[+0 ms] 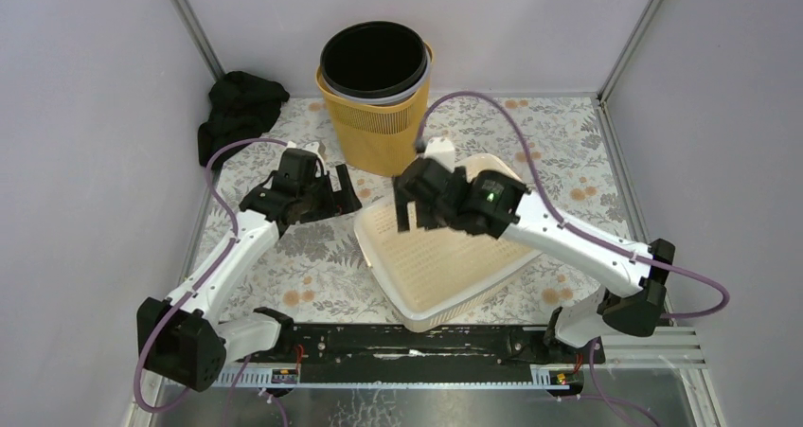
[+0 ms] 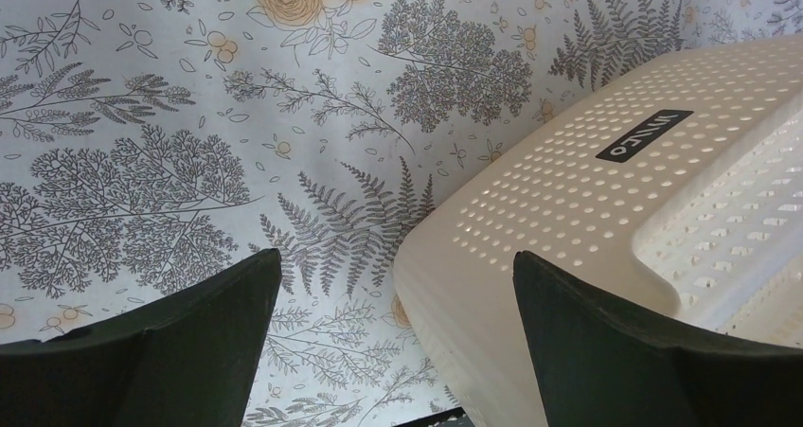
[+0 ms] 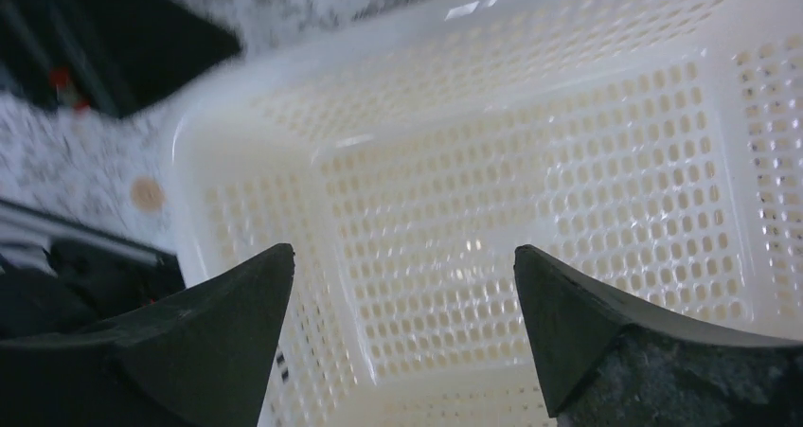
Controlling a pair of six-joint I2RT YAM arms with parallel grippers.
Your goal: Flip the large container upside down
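Observation:
The large container is a cream perforated basket [image 1: 445, 261] lying mid-table with its wider rim facing up and its flat base down. My right gripper [image 1: 414, 204] hovers open over its far left part; in the right wrist view the basket [image 3: 530, 162] fills the frame beyond the gripper [image 3: 402, 342], nothing between the fingers. My left gripper [image 1: 336, 176] is open just left of the basket, above the tablecloth. In the left wrist view the gripper [image 2: 398, 342] frames the basket's rounded corner [image 2: 587, 190], without touching it.
A yellow slotted bin [image 1: 374, 129] with a black bucket [image 1: 374, 62] nested inside stands at the back centre. A black cloth [image 1: 237, 110] lies in the back left corner. Walls close in on three sides. A black rail [image 1: 407, 342] runs along the near edge.

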